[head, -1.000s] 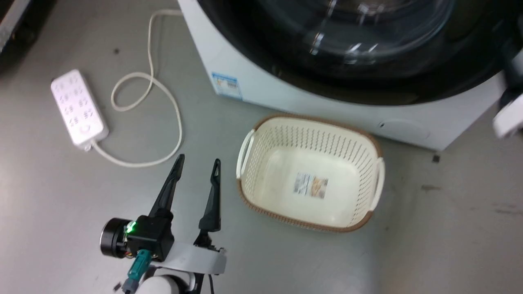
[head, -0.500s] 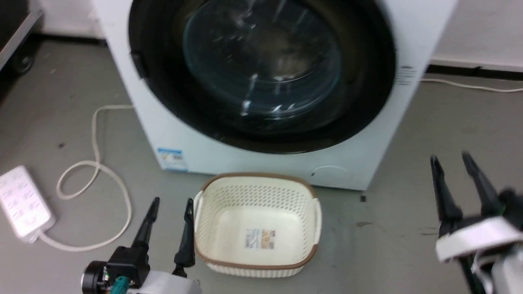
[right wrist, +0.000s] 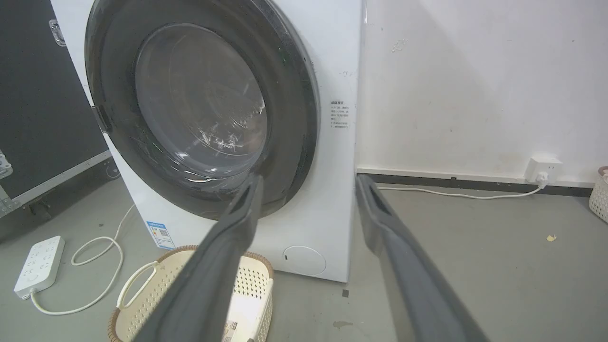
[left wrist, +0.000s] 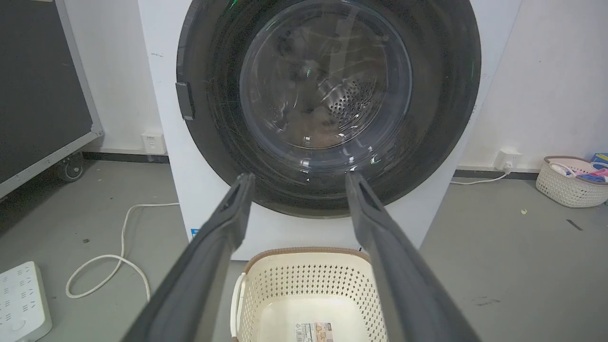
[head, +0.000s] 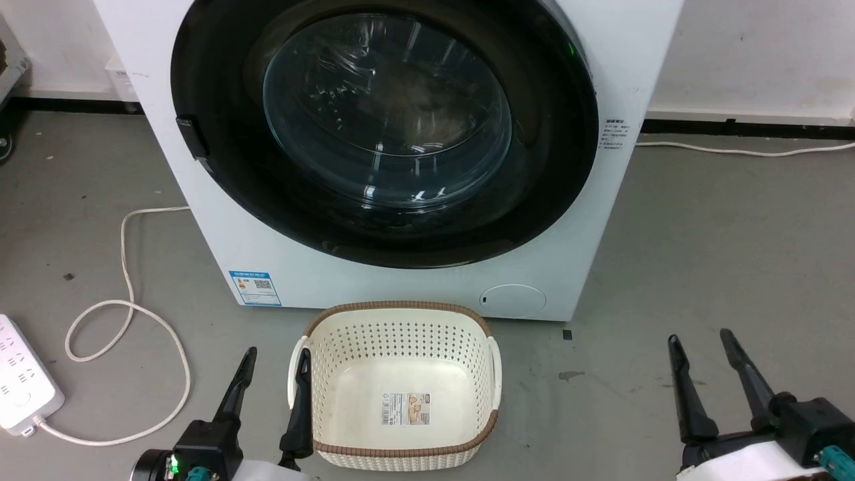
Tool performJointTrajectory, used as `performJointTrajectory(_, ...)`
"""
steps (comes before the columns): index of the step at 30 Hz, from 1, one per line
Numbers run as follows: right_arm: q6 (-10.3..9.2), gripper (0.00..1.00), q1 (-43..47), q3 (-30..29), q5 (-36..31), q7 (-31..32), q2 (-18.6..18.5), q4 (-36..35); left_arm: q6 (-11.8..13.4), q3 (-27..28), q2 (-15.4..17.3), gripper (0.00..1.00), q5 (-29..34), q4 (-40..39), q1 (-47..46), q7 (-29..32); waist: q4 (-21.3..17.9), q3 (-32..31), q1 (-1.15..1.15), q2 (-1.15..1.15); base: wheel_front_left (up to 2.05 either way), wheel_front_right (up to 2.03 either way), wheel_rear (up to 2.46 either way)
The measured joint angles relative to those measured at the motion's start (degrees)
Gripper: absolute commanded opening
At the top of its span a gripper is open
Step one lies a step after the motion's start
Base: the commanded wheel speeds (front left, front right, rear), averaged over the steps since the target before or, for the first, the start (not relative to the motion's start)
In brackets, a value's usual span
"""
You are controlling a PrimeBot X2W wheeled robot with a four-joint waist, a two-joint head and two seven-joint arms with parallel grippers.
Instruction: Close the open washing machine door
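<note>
The washing machine door (head: 384, 120), a round black rim around a bulging glass bowl, lies flat against the front of the white washing machine (head: 200, 234). My left gripper (head: 278, 353) is open and low on the floor side, just left of the cream basket, well short of the door. At the lower right my right gripper (head: 699, 336) is also open and holds nothing. In the left wrist view the open gripper (left wrist: 300, 176) frames the door (left wrist: 327, 90). The right wrist view has the open gripper (right wrist: 309, 178) before the door (right wrist: 199, 104).
A cream perforated basket (head: 401, 306) stands on the floor right in front of the machine. A white power strip (head: 20, 381) and its looped cable (head: 127, 267) lie at the left. A black wheeled case (left wrist: 38, 85) stands far left, and a second basket (left wrist: 567, 183) sits at the right wall.
The head camera has swung up and back, so the whole door now shows. My right gripper has moved back from beside the door's right edge to the lower right of the head view. The left gripper stays open.
</note>
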Motion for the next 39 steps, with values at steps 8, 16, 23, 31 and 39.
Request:
performJointTrajectory(8,0.00,0.00,0.23,0.37,-0.45,0.08,0.12,0.04,-0.11,-0.09,-0.03,0.00,0.02,0.26,-0.02,0.12,0.19,-0.11,0.00,0.00,0.00,0.00,0.00)
performJointTrajectory(16,0.00,0.00,0.22,0.38,-0.69,1.31,0.13,-0.03,-0.09,0.19,-0.04,0.00,0.12,0.14,-0.03,1.23,0.18,-0.14,0.00,0.00,0.00,0.00,0.00)
performJointTrajectory(23,0.00,0.00,0.20,0.41,-1.13,2.04,0.18,-0.27,-0.02,0.40,-0.05,0.00,0.57,-0.03,-0.05,2.09,0.18,-0.16,0.00,0.00,0.00,0.00,0.00)
performJointTrajectory(31,0.00,0.00,0.15,0.45,-1.65,2.93,0.33,-0.60,0.15,0.58,-0.05,0.00,1.08,-0.41,-0.16,3.09,0.18,-0.19,0.00,0.00,0.00,0.00,0.00)
performJointTrajectory(39,0.00,0.00,0.11,0.48,-2.22,3.90,0.45,-0.96,0.45,0.75,-0.07,0.00,1.47,-0.60,-0.23,3.93,0.18,-0.22,0.00,0.00,0.00,0.00,0.00)
